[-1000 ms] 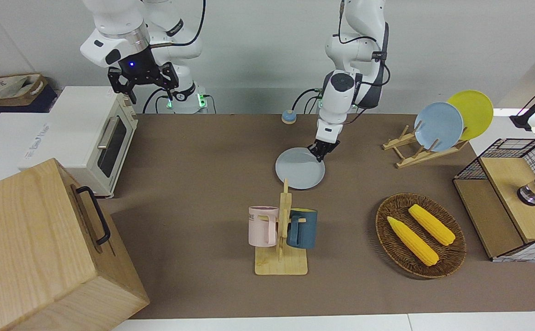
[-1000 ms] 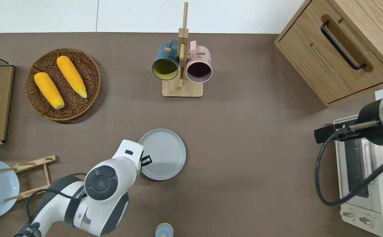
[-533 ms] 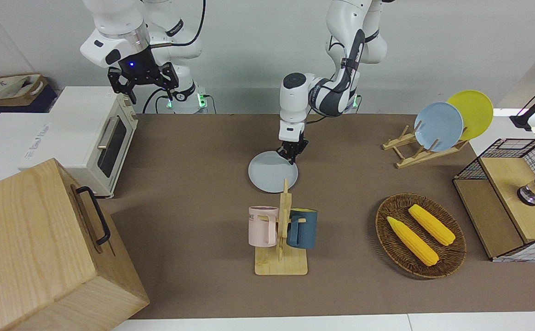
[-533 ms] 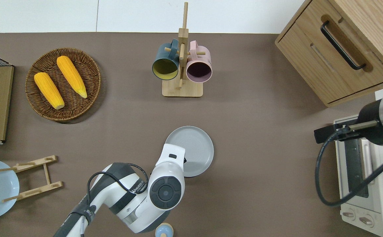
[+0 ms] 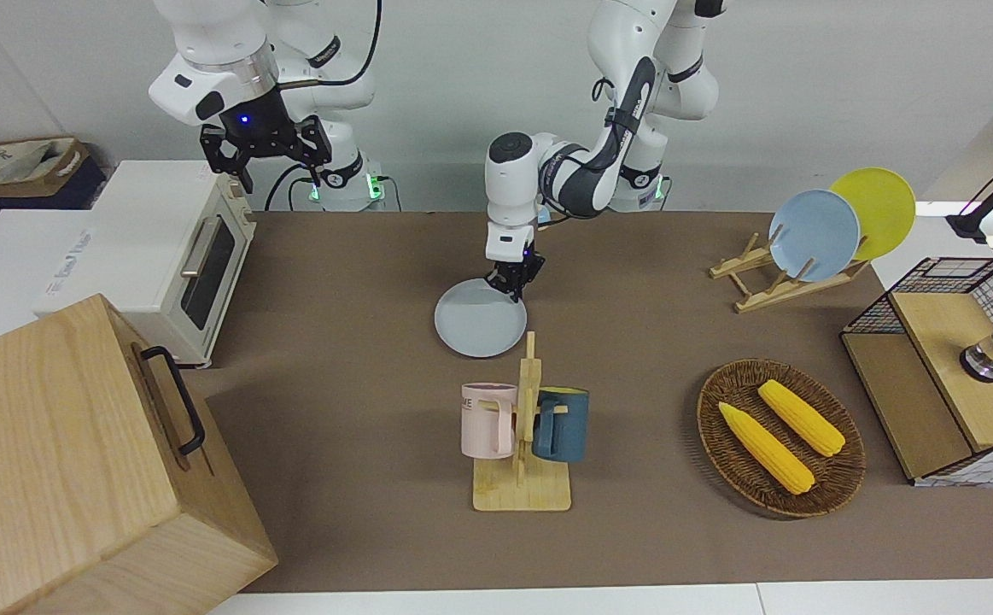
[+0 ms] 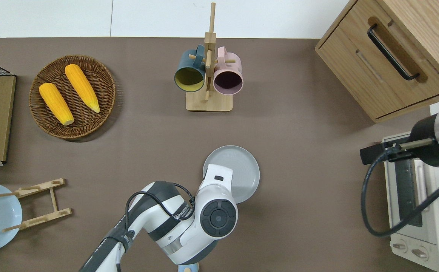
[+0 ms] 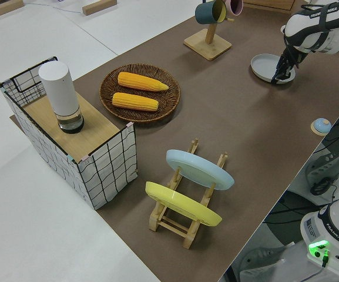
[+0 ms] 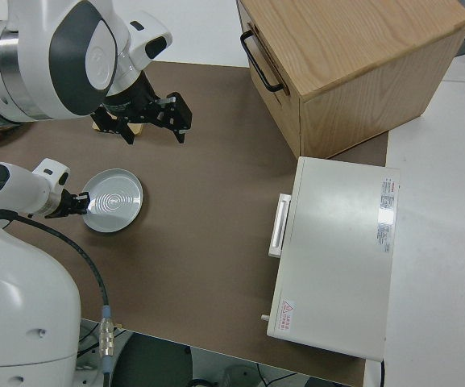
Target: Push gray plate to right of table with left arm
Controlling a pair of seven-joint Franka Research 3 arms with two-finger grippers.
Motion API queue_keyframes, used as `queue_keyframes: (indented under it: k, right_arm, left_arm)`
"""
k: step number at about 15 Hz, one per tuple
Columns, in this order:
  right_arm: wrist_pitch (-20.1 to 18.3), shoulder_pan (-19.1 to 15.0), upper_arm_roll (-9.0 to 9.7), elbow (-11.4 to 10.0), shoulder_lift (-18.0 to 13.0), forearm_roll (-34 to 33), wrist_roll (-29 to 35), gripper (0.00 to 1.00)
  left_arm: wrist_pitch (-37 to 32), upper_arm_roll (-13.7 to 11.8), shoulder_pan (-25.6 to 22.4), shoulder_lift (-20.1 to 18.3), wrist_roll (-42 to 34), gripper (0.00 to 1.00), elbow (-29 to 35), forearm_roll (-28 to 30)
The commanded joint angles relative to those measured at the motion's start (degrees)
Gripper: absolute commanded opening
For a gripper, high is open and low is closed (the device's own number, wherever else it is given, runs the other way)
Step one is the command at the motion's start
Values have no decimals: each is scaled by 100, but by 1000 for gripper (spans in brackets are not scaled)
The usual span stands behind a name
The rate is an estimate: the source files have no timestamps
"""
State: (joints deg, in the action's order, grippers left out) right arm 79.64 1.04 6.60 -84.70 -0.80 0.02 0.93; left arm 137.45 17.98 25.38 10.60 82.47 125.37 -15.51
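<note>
Resting flat mid-counter (image 5: pixel 359 282), the round pale gray plate (image 5: pixel 479 320) lies nearer the robots than the wooden mug rack (image 5: pixel 523 444); the left hand (image 5: pixel 513 286) touches its rim, whether clenched I cannot tell; the right arm is parked; toward that arm's end stands a white toaster oven (image 5: pixel 176 256).

Mug rack (image 5: pixel 522 444) with two mugs, corn basket (image 5: pixel 780 437), toaster oven (image 5: pixel 173 256), wooden cabinet (image 5: pixel 78 461)
</note>
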Motion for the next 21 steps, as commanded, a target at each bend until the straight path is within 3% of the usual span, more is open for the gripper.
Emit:
queue_keyframes:
  k: [1, 7, 8, 9, 11, 13, 18, 21]
  right_arm:
    - [-89, -113, 96, 50, -17, 25, 74, 983]
    - [-89, -113, 96, 50, -17, 24, 74, 983]
    - [-89, -113, 96, 50, -17, 33, 74, 983]
    - [-89, -113, 96, 50, -17, 25, 74, 983]
    - [-89, -113, 96, 50, -17, 33, 74, 983]
    - [-89, -113, 87, 50, -17, 25, 74, 983]
    - [-89, -113, 87, 50, -17, 33, 74, 983]
    - [-89, -113, 88, 50, -17, 33, 74, 983]
  left_arm:
    - [-157, -23, 256, 355, 401, 0, -285, -137]
    - [-218, -23, 449, 363, 515, 0, -338, -137]
    - [-218, -23, 476, 363, 542, 66, -347, -137]
    - [-218, -23, 476, 363, 534, 300, -364, -137]
    - [-218, -23, 476, 363, 507, 565, -382, -145]
    - [-218, -23, 511, 363, 507, 954, -382, -145]
    - [-227, -31, 503, 337, 525, 993, -426, -137]
    - [-585, -58, 459, 232, 428, 993, -583, -145]
